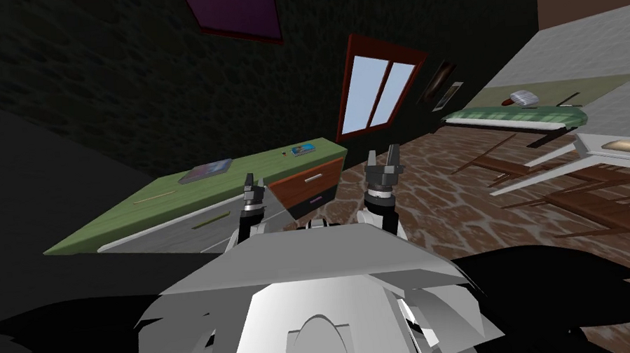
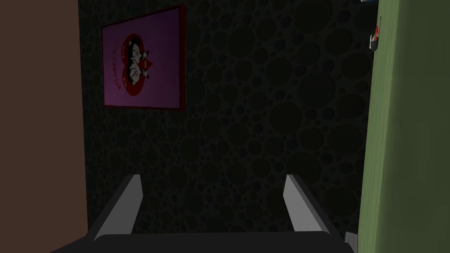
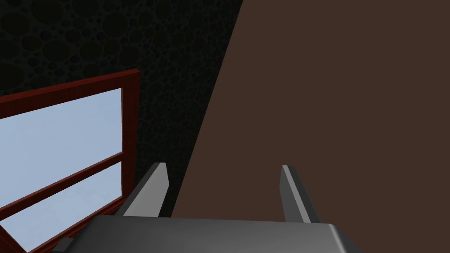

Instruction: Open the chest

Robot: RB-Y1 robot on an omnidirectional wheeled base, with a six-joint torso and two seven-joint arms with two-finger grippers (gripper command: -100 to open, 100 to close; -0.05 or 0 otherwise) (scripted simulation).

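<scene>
The chest (image 1: 188,195) is a long low piece with a green top, standing against the dark wall ahead to my left. Its front has grey drawers (image 1: 170,231) and, at the right end, an orange-brown drawer (image 1: 307,178) with a pale bar handle above a dark one. All drawers look closed. My left gripper (image 1: 254,181) is raised in front of the chest's front, open and holding nothing. The left wrist view shows its fingers (image 2: 213,193) apart, with the chest's green top (image 2: 404,131) beside them. My right gripper (image 1: 383,153) is raised past the chest's end, open (image 3: 222,189) and empty.
A grey book (image 1: 205,171), a small blue book (image 1: 302,149) and a thin stick (image 1: 153,196) lie on the chest's top. A green-covered bed (image 1: 520,116) and white furniture (image 1: 586,153) stand to the right, and wooden slats (image 1: 590,205) lie on the stone-patterned floor.
</scene>
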